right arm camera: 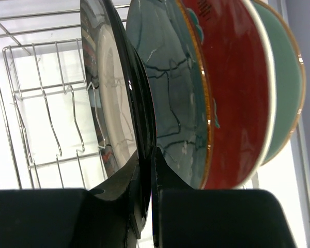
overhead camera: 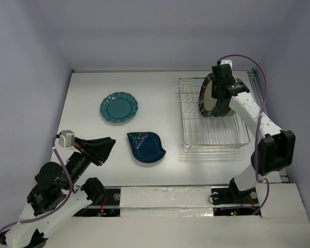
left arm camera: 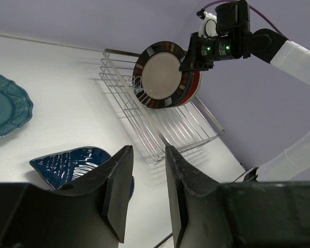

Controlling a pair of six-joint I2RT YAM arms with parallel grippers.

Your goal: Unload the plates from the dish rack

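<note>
The silver wire dish rack (overhead camera: pixel 214 135) stands at the right. Several plates stand upright at its far end. My right gripper (overhead camera: pixel 220 89) is shut on the rim of the dark-rimmed cream-centred plate (overhead camera: pixel 208 95), the leftmost one. In the right wrist view its jaws (right arm camera: pixel 150 155) pinch that plate (right arm camera: pixel 113 103); behind it stand a dark teal glazed plate (right arm camera: pixel 168 93), a red-rimmed plate (right arm camera: pixel 232 88) and a pale green plate (right arm camera: pixel 287 88). The teal scalloped plate (overhead camera: pixel 119 108) and the dark blue leaf-shaped plate (overhead camera: pixel 145 148) lie flat on the table. My left gripper (overhead camera: pixel 109 146) is open and empty.
The near part of the rack (left arm camera: pixel 165 121) holds only bare tines. The white table (overhead camera: pixel 88 103) ends at pale lavender walls behind and at both sides. A white strip (overhead camera: pixel 165 195) runs along the near edge between the arm bases.
</note>
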